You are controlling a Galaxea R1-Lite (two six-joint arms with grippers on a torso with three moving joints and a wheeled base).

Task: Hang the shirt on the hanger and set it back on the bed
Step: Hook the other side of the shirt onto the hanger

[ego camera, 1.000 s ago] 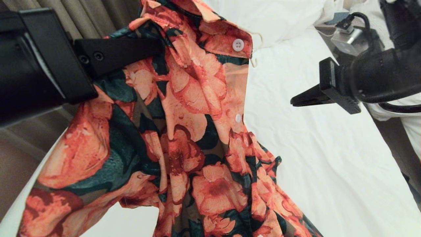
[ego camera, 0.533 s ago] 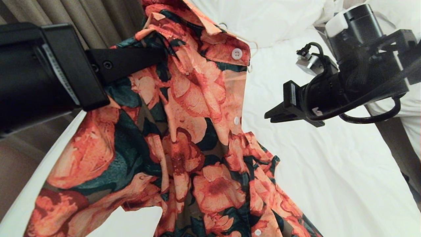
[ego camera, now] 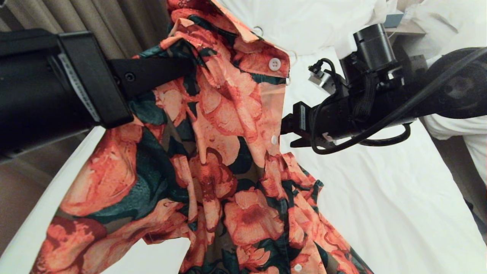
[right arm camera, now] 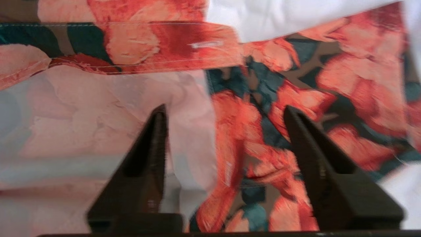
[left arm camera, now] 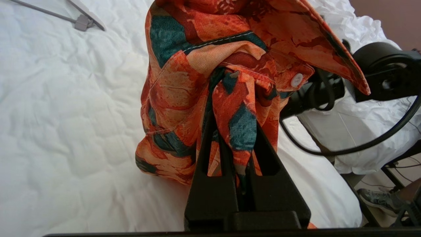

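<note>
The left gripper (left arm camera: 230, 131) is clenched on a bunched fold of the shirt (ego camera: 213, 160) near its collar, and holds the garment up above the bed (ego camera: 380, 198). The fingers (left arm camera: 210, 158) pinch the cloth between them, and the fabric spills over both sides of the jaws. From that hold the shirt hangs down and spreads toward the near edge of the bed, the button placket facing the right arm. Only the metal hook of the hanger, above the collar edge, and a thin cream loop beside the top button show; how it sits inside the garment cannot be told. The right gripper (right arm camera: 223, 131) stands released, jaws well apart, directly at the open front edge of the shirt just below the collar band. In the right wrist view, one finger (right arm camera: 148, 158) lies over the pale inside of the cloth and the other over the printed outside, so the front edge falls between them; contact with the cloth cannot be told. A second hanger (left arm camera: 82, 19) with a grey bar lies on the white sheet, well apart from the shirt.
</note>
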